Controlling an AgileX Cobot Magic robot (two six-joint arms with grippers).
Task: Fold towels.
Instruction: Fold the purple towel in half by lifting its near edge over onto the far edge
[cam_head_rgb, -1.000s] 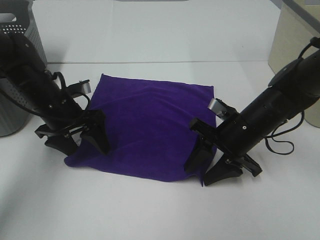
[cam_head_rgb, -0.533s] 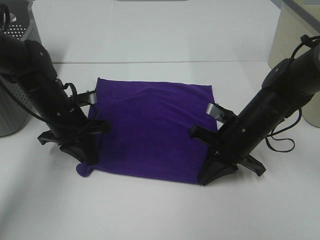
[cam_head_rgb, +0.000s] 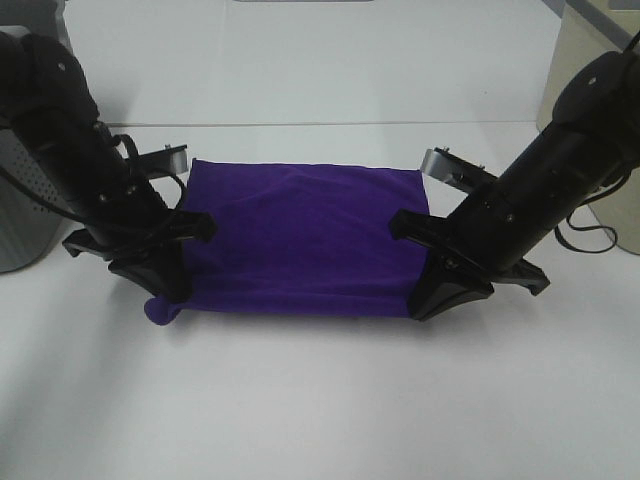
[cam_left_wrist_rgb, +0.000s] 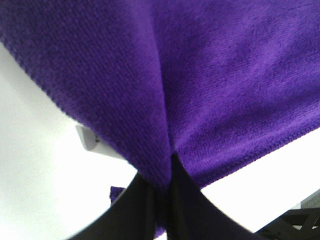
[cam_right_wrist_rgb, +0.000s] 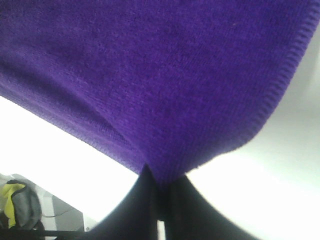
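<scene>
Exterior high: purple towel (cam_head_rgb: 300, 235) sits mid-tabletop (cam_head_rgb: 320, 410), its near edge raised off the surface between left hand (cam_head_rgb: 165, 290) and right hand (cam_head_rgb: 435, 300). This looks like the first fold, mid-carry. The next move probably calls for taking both corners level to the far edge, then releasing. Left wrist: left hand pinched tight on a corner, with a pale bit beneath that can't be identified. Right wrist: right hand likewise clamped on cloth, fingertips buried.

High overview, wrist close-ups, shared towel (cam_head_rgb: 300, 235)
</scene>
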